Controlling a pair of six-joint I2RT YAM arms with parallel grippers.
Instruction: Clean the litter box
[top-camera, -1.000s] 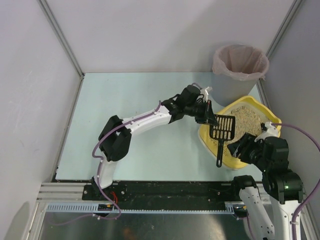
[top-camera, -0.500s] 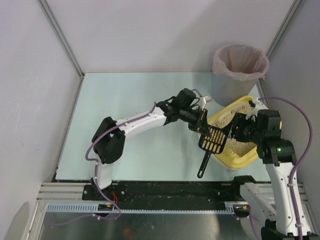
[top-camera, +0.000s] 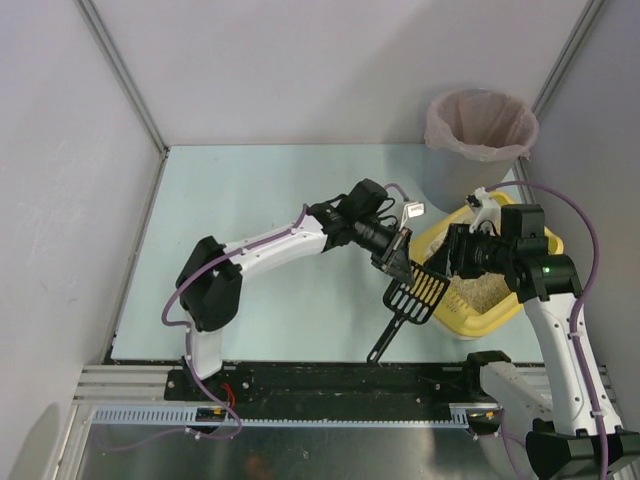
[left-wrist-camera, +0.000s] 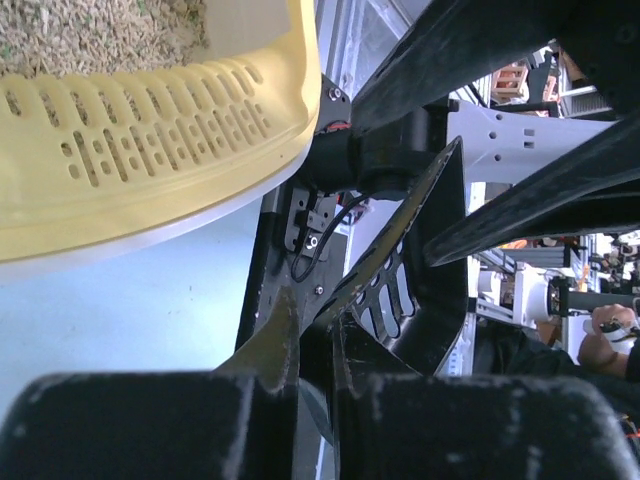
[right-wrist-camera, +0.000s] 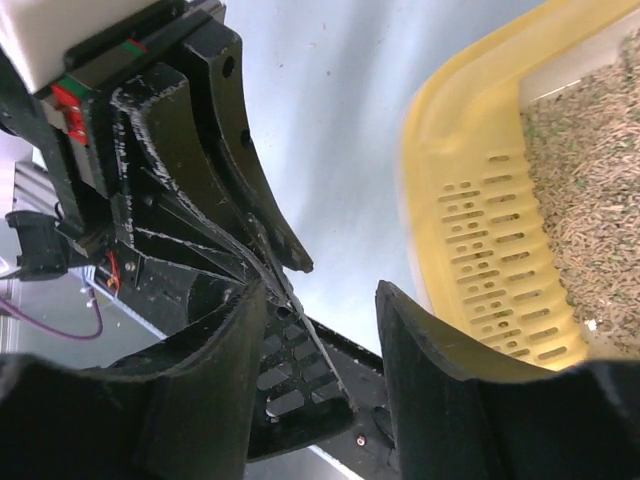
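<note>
A grey bin (top-camera: 480, 135) with a pink bag stands in the upper right, just behind the litter box (top-camera: 485, 320). A black scoop (top-camera: 418, 293) is in the way at the box's left side, its handle pointing to the lower left. The left gripper (top-camera: 400, 265) pinches the scoop. The right gripper (top-camera: 447, 268) has its fingers spread (the scoop's thin edge sits between them). The yellow box lies at the right, turned like a diamond, one corner toward the bin; it looks oblong.
</note>
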